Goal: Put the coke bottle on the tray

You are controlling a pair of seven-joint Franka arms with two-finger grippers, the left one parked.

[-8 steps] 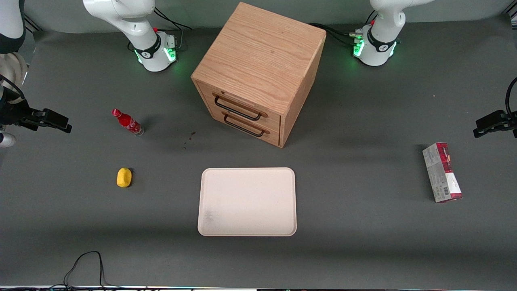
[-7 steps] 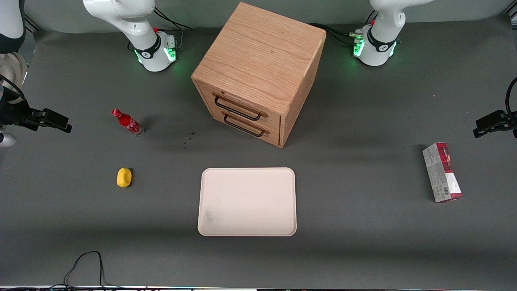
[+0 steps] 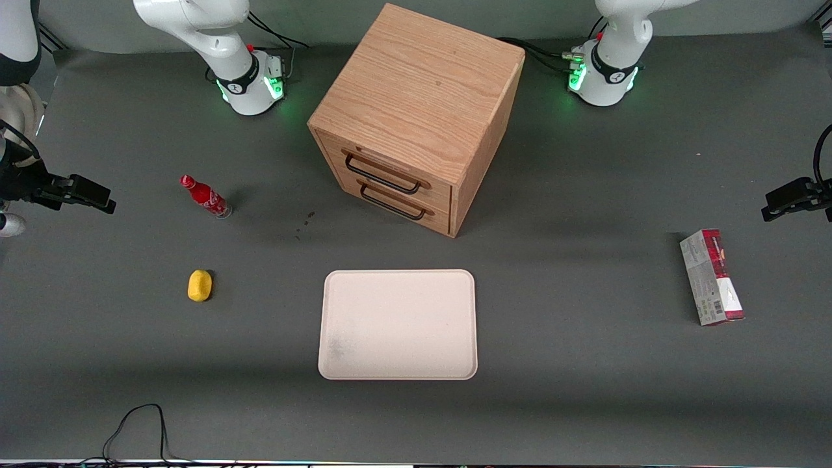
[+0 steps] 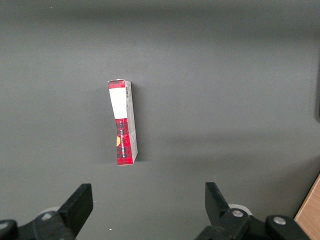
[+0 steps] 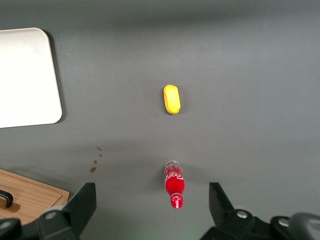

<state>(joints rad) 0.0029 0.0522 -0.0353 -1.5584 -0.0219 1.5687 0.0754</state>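
Toward the working arm's end of the counter point(image 3: 585, 403), the coke bottle point(image 3: 205, 195) stands apart from the tray point(image 3: 398, 325). High above it, the hand point(image 5: 152, 210) hangs spread and empty, the bottle between its fingertips' lines.

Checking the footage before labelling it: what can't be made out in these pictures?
- End effector: wrist view cuts off its body; fingers apart, high over the coke bottle.
- Cabinet: drawers shut, contents hidden.
- Carton: print too small, front view.
- Tray: cut by wrist view's edge.
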